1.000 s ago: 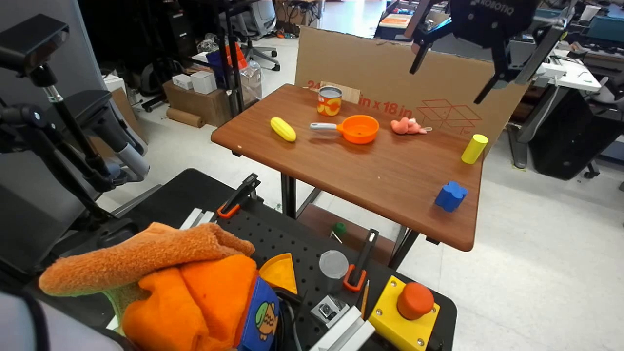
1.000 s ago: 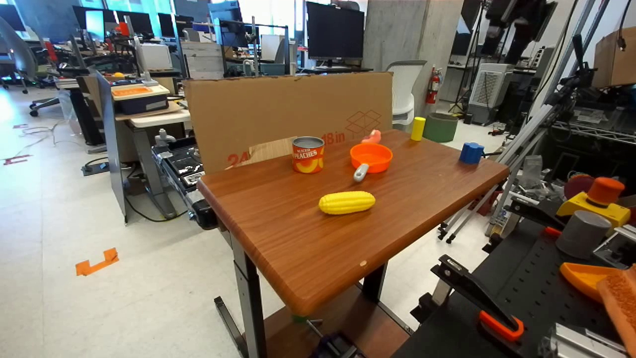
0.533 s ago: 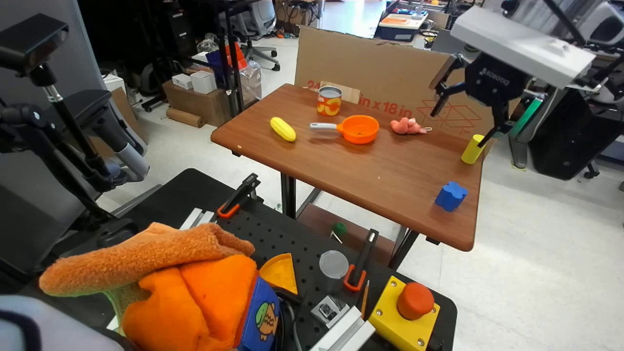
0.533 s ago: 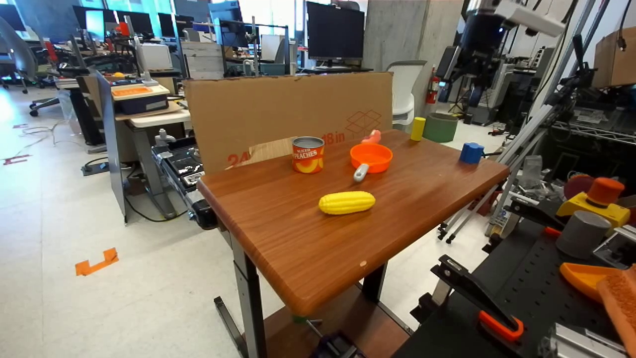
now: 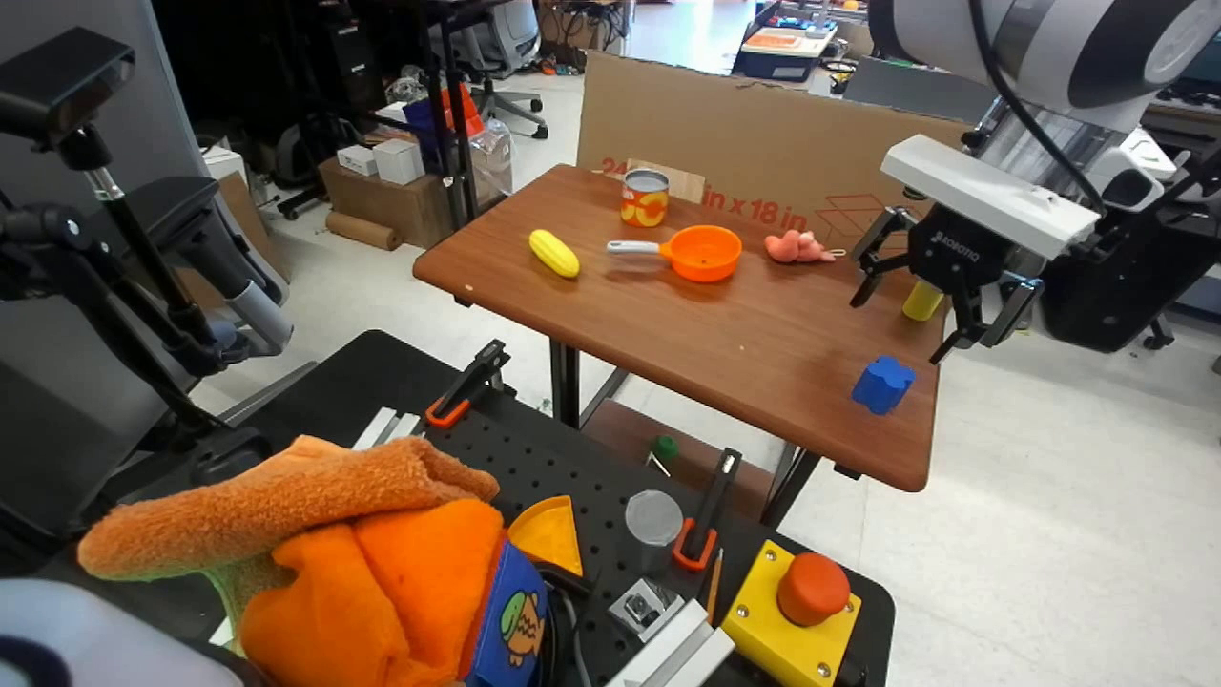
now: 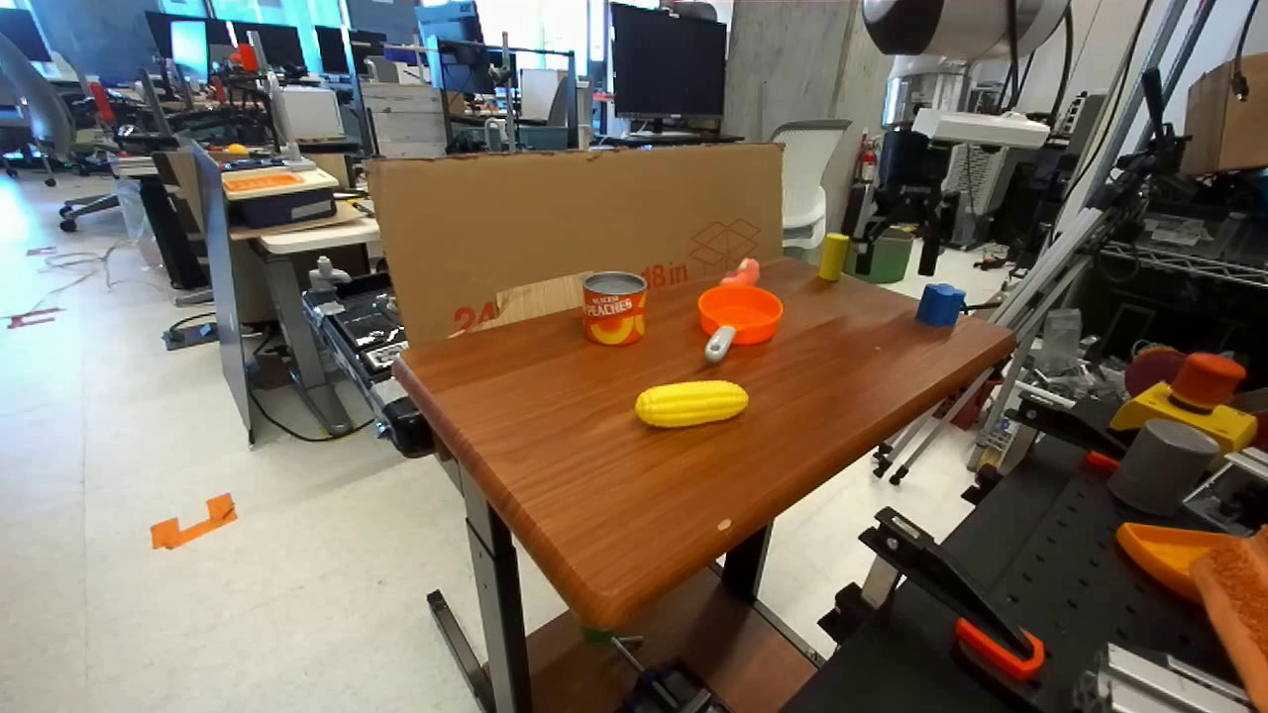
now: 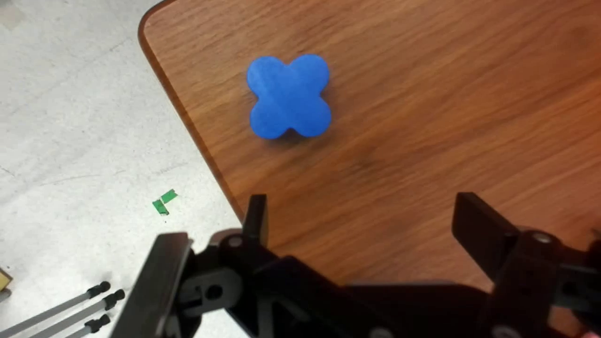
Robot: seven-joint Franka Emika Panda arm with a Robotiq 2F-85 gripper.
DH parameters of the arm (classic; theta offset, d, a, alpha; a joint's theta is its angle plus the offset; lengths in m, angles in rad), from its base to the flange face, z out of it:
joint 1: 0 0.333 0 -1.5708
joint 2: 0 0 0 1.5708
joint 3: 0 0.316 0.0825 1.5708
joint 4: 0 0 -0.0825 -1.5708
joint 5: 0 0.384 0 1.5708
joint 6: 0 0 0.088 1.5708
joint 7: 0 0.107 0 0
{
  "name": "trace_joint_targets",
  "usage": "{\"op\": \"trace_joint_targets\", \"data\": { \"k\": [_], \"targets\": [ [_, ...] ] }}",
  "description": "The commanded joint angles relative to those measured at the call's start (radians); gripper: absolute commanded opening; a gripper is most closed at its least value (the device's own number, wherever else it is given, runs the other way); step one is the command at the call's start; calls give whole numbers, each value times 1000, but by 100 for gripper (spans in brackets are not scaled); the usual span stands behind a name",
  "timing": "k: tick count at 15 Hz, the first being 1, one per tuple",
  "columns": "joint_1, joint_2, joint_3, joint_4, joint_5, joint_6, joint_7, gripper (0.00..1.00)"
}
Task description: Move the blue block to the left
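Observation:
The blue block (image 5: 882, 385), a solid bright-blue piece with a four-lobed, clover-like top, stands on the brown table near its corner. It also shows in an exterior view (image 6: 940, 305) and in the wrist view (image 7: 290, 96), upper left of centre, beside the table edge. My gripper (image 5: 895, 332) is open and hangs above the table, apart from the block. It is also in an exterior view (image 6: 896, 269). In the wrist view the gripper's fingers (image 7: 360, 202) are spread wide with only bare table between them, and the block lies beyond the fingertips.
On the table (image 5: 744, 348) stand a yellow cylinder (image 5: 922, 301), partly behind my gripper, a pink toy (image 5: 797, 247), an orange pan (image 5: 706, 256), a peach can (image 5: 645, 200) and a yellow corn cob (image 5: 554, 253). A cardboard sheet (image 6: 575, 218) stands along the table's back edge.
My gripper has come down from high above the table to closer above the blue block's end. The arm above it has come into view. The block and the other objects have not moved.

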Motion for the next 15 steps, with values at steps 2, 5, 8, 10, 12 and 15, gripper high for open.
{"op": "trace_joint_targets", "data": {
  "k": [2,5,8,10,12,15],
  "targets": [
    [-15,56,37,79,-50,-91,62,100],
    [-9,61,28,73,-74,-108,114,100],
    [-10,66,7,69,-96,-122,173,100],
    [-13,74,2,77,-104,-138,199,100],
    [-12,70,-1,66,-110,-142,215,100],
    [-4,68,1,52,-120,-159,223,100]
  ]
}}
